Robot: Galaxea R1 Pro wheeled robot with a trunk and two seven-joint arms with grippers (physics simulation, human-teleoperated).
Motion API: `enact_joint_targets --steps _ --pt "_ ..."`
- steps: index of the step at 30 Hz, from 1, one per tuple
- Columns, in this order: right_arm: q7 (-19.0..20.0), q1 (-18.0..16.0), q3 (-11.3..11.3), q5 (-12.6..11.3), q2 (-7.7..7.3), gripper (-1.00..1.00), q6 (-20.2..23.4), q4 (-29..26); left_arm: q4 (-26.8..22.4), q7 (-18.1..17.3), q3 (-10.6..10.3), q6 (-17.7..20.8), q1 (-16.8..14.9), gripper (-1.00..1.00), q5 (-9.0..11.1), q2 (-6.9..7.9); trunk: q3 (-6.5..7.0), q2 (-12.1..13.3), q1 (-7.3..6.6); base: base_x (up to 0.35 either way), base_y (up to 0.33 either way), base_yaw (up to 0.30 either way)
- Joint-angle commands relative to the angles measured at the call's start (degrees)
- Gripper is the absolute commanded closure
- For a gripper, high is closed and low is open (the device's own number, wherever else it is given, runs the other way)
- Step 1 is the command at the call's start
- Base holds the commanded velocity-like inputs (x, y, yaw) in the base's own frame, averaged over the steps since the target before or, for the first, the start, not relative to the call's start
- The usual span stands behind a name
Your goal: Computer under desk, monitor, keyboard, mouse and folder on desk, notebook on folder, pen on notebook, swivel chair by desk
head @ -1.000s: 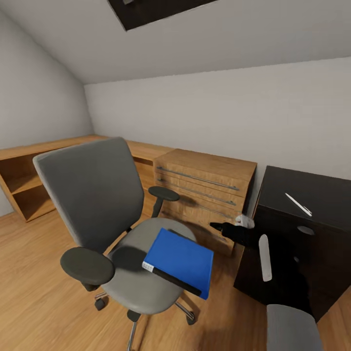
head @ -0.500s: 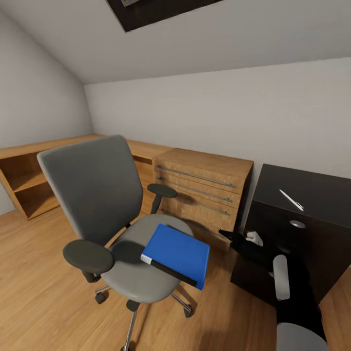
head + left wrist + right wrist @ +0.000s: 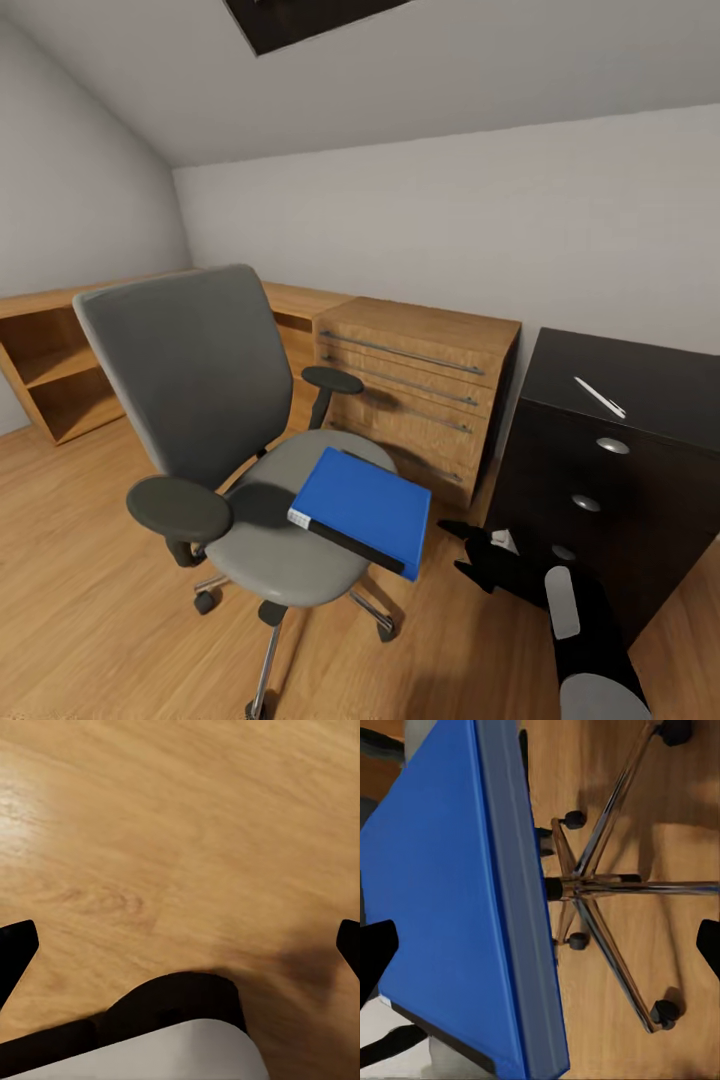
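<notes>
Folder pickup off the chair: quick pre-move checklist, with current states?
1. Folder lies flat on the swivel chair seat, one corner past the seat's front edge: ok.
2. Right gripper is open, its fingertips at both edges of the right wrist view: ok.
3. Right gripper is lined up on the folder: not ok; the head view shows it low, beside the chair and apart from the folder.
4. Folder top is free of other items: cannot tell; a dark strip runs along its near edge.
5. Left gripper is open, with nothing between its fingers, over bare wood floor: ok.
6. Pen lies on the black cabinet: ok.
</notes>
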Motion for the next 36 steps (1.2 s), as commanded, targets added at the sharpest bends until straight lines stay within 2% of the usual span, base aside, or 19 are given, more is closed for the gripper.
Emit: enact_joint_targets --steps 1,8,16,24,28,29,36 --pt "0.7 -0.1 -0.3 0.5 0.06 -1.00 0.3 0.4 -0.1 0.3 0.2 0.2 0.0 -1.00 0.5 0.00 -0.23 -0.4 0.22 0.000 0.000 0.000" --pt "4.8 -0.2 -0.1 0.5 0.03 -1.00 0.3 2.0 -0.1 0.2 0.8 0.3 0.0 -1.00 0.5 -0.02 -1.49 -3.2 1.76 0.000 0.000 0.000" --pt "6.0 -0.2 -0.1 0.5 0.03 -1.00 0.3 2.1 -0.1 0.0 0.8 0.3 0.0 -1.00 0.3 -0.02 -2.92 -6.5 3.51 0.000 0.000 0.000" --pt "7.7 -0.1 0.0 0.5 0.03 -1.00 0.3 2.2 -0.1 0.0 0.8 0.3 0.0 -1.00 0.3 -0.01 -2.92 -6.5 3.51 0.000 0.000 0.000" --pt "11.7 -0.1 0.0 0.5 -0.04 -1.00 0.3 3.2 -0.1 0.0 0.7 0.3 -0.1 -1.00 0.2 0.00 -2.92 -6.5 3.51 0.000 0.000 0.000" --pt "14.0 -0.2 0.0 0.6 -0.09 -1.00 0.3 3.8 -0.1 0.0 0.7 0.3 -0.1 -1.00 0.2 0.02 -2.92 -6.5 3.51 0.000 0.000 0.000" --pt "16.3 -0.3 0.1 0.6 -0.14 -1.00 0.3 4.4 -0.1 0.0 0.8 0.3 -0.1 -1.00 0.2 0.01 -3.10 -6.9 3.73 0.000 0.000 0.000"
